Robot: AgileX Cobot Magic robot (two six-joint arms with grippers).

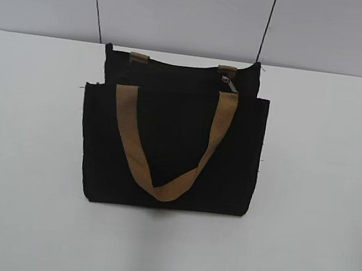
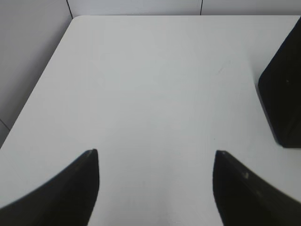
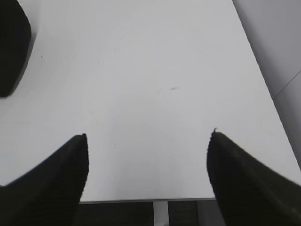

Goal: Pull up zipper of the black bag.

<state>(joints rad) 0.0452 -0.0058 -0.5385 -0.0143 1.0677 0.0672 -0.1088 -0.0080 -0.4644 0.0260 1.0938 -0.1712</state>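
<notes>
Nothing is begun, by my reading. The rectangular black fabric bag [image 1: 171,149] with tan webbing handles stands on the white bench [image 1: 319,192], right of the left hand [image 2: 155,188] and left of the right hand [image 3: 146,174]. Both hands hang spread apart, empty. The bag's black zipper [image 1: 176,67] with its small silvery pull [image 1: 226,81] waits ungrasped.

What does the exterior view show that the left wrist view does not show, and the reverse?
Only the exterior view shows the whole rectangular black fabric bag, its tan-brown webbing handle hanging down the front, and the small silvery zipper pull tab near the top edge, toward the right. Only the left wrist view shows the left pincer, jaws wide apart over bare table, holding nothing. Both share the white table and the bag, though the wrist view catches only one black corner.
</notes>
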